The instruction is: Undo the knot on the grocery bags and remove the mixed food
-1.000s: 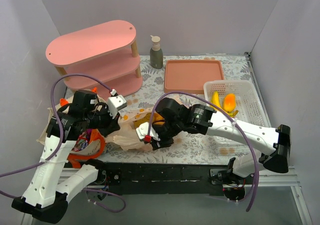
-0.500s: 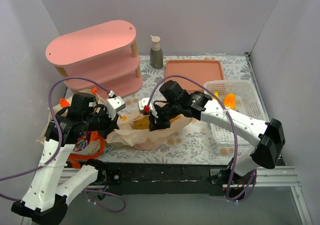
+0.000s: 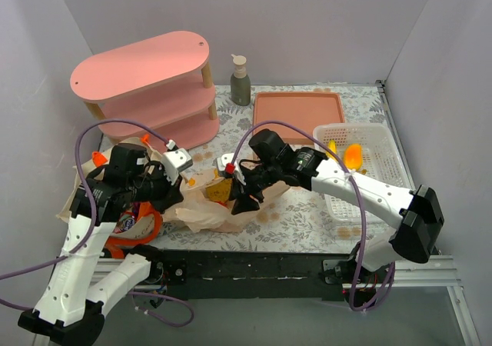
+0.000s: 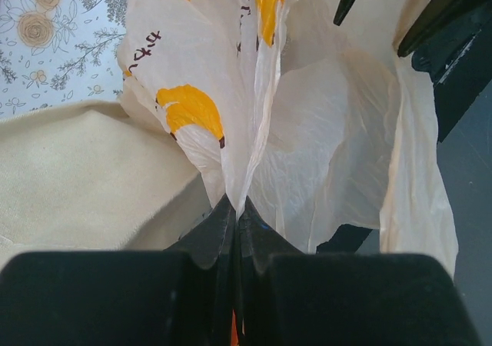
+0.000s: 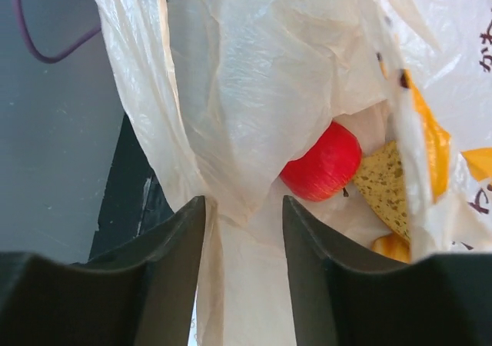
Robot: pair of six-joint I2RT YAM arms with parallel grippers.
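The tan plastic bag (image 3: 201, 214) lies open at the table's front edge. My left gripper (image 3: 178, 186) is shut on a fold of its film (image 4: 237, 200). The cream canvas tote (image 3: 147, 227) with orange handles lies under my left arm and also shows in the left wrist view (image 4: 77, 161). My right gripper (image 3: 240, 201) is open and reaches into the bag's mouth, with bag film (image 5: 238, 131) loose between its jaws (image 5: 242, 204). Inside the bag are a red apple (image 5: 323, 165), a brown bread slice (image 5: 388, 188) and a golden pastry (image 5: 392, 246).
A white mesh basket (image 3: 380, 142) at the right holds bananas (image 3: 332, 152) and an orange wedge (image 3: 353, 158). A pink tray (image 3: 296, 115), a grey pump bottle (image 3: 241, 81) and a pink shelf (image 3: 146, 84) stand at the back.
My right gripper rose from the bag's front side, then came down into the bag's open mouth. The bag spread wider. My left gripper kept its hold.
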